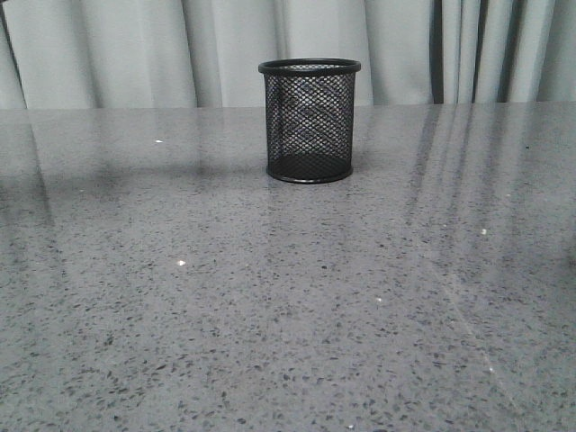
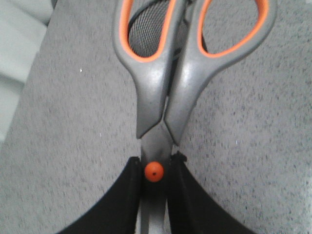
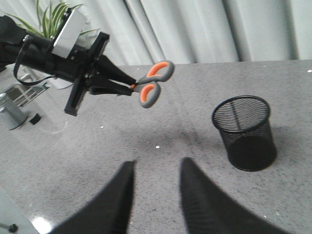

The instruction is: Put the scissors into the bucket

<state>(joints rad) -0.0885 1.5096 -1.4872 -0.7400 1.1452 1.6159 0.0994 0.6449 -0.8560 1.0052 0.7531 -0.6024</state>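
We log: bucket (image 1: 309,121) blk wire mesh, solid blk rim; scissors (image 2: 168,73) grey handles w/ orange loop lining, orange pivot; tabletop (image 1: 270,306) grey speckled; curtains (image 1: 135,49) pale grey.

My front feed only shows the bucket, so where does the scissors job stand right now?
Done: the left end effector has the scissors clamped at the blades near the pivot, held in the air, handles pointing forward. In hand: carrying them toward the bucket, which stands upright and empty, still off to one side of them. Left: get above the rim and release them in. The right end effector is open, holding nothing.
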